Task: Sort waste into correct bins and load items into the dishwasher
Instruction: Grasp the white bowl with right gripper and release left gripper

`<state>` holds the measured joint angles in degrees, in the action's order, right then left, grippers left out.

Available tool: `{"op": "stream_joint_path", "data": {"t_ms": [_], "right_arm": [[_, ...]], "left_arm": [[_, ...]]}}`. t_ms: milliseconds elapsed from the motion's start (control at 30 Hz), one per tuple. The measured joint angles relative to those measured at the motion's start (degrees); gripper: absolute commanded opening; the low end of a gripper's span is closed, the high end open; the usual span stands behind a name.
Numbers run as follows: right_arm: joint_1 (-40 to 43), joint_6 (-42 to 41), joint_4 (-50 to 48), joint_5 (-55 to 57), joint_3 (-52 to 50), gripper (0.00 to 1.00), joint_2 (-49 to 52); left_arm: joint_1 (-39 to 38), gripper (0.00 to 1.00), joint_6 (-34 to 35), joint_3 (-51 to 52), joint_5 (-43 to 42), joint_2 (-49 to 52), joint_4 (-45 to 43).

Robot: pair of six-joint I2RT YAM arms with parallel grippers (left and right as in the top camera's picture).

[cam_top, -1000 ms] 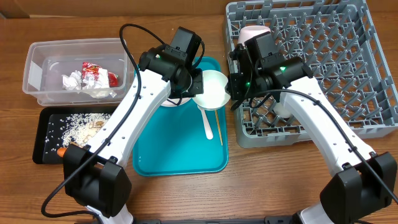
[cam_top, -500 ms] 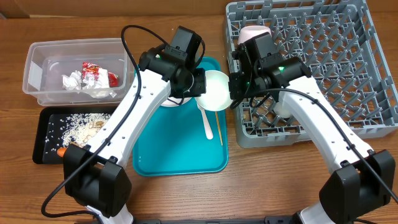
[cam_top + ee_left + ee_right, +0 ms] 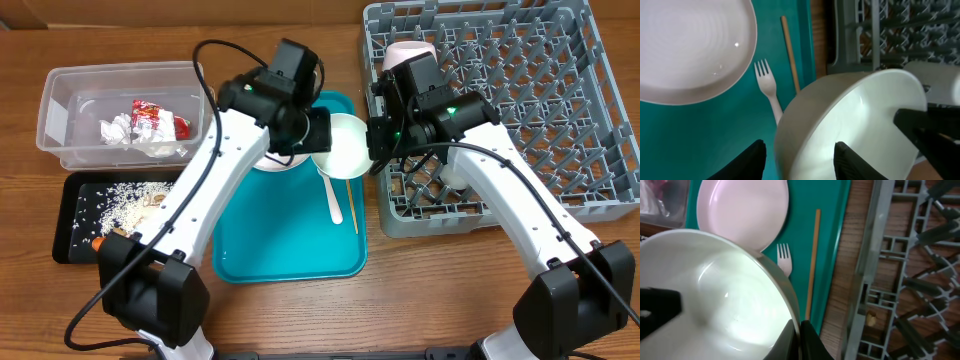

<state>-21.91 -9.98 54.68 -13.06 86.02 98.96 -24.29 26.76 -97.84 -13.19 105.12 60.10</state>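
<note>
Gripping white bowl (image 3: 342, 148) rim, right jaws clamped; left jaws apart astride rim.

You're at a robot bench laid out like a kitchen, most likely in a lab. A left arm (image 3: 200, 190) and a right arm (image 3: 510, 200), white with black joints, rise from the near edge of a bare wood-grain table (image 3: 450, 290). All the kitchen gear stands on that one tabletop: a grey catering rack (image 3: 560, 110), a clear tub (image 3: 60, 110), a black tray (image 3: 75, 238), and a teal tray (image 3: 290, 250) with a plate (image 3: 690, 45) and a fork, all but a bowl (image 3: 855, 120) held above it.
</note>
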Motion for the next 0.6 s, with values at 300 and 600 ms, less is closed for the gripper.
{"op": "stream_joint_path", "data": {"t_ms": [300,600], "right_arm": [[-0.04,-0.33,-4.76,6.73,0.00,0.04,0.00],[-0.26,0.79,-16.94,25.49,-0.17,0.04,0.00]], "left_arm": [[7.41,1.00,-1.20,-4.11,-1.86,-6.88,0.57],[10.25,1.00,-1.70,-4.96,-1.86,-9.40,2.97]]}}
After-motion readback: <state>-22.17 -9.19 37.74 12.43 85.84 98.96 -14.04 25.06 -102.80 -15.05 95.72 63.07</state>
